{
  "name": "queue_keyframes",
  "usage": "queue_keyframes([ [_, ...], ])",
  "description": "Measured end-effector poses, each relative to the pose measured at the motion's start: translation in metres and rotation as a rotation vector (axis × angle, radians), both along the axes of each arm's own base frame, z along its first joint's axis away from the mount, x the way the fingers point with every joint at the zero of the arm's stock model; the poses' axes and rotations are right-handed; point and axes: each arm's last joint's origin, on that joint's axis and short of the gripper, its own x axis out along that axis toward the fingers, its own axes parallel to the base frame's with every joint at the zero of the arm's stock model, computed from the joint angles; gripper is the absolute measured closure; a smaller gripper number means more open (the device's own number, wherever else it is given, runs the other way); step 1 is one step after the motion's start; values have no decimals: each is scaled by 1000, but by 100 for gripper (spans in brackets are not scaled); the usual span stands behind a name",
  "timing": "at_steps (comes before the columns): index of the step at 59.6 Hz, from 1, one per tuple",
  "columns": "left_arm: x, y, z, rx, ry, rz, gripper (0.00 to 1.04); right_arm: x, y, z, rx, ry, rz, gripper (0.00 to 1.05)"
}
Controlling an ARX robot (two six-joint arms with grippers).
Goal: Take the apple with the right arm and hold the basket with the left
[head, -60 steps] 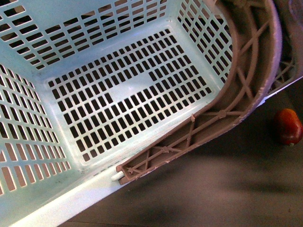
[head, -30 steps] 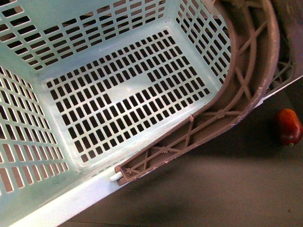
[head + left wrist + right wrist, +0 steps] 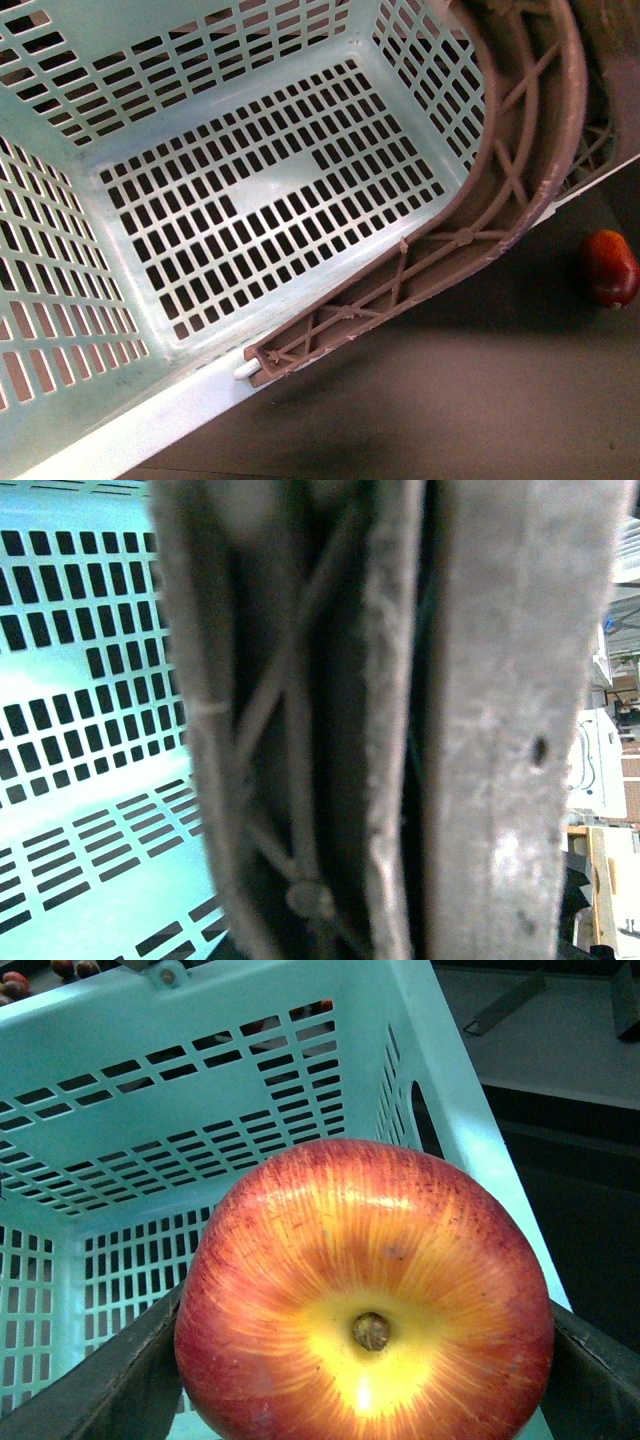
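The mint-green basket (image 3: 60,260) fills most of the front view, tilted, and its slotted bottom holds nothing. Its brownish-grey trussed handle (image 3: 520,170) curves along its right side. In the left wrist view the handle (image 3: 300,730) fills the middle, very close and blurred, with the basket's slotted wall (image 3: 80,680) beside it. My left gripper is shut on the handle and its fingers do not show. In the right wrist view my right gripper (image 3: 365,1360) is shut on the red apple (image 3: 365,1260), yellow stem dimple facing the camera, held above the basket.
An elongated red-orange fruit (image 3: 610,267) lies on the dark table (image 3: 450,400) to the right of the basket. A few small dark fruits (image 3: 15,980) show beyond the basket in the right wrist view. A grey surface (image 3: 560,1030) lies past the basket's corner.
The basket and its handle have shifted only slightly in the front view. The red-orange fruit on the table has not moved.
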Motion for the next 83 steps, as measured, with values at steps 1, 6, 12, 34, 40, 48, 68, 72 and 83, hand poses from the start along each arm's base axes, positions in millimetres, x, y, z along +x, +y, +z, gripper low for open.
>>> queue_keyframes([
  [1,0,0,0,0,0,0,90,0,0,0,1,0,1,10],
  [6,0,0,0,-1,1,-1,90,0,1,0,4,-1,1,8],
  [12,0,0,0,-2,1,-10,90,0,-1,0,5,-1,-17,9],
  [34,0,1,-1,8,-1,3,90,1,-12,4,26,-3,-87,9],
  [40,0,0,-1,-2,7,-6,90,2,-12,4,26,-3,-89,9],
  [48,0,0,-1,-1,6,-6,90,1,-12,4,27,-3,-89,9],
  [68,0,1,-1,4,2,5,90,-29,-51,-20,17,-248,-406,53],
  [72,0,1,-1,4,2,3,90,-35,-57,-26,10,-247,-400,62],
  [83,0,0,-1,-5,9,-8,90,-52,-73,-41,4,-245,-402,90],
])
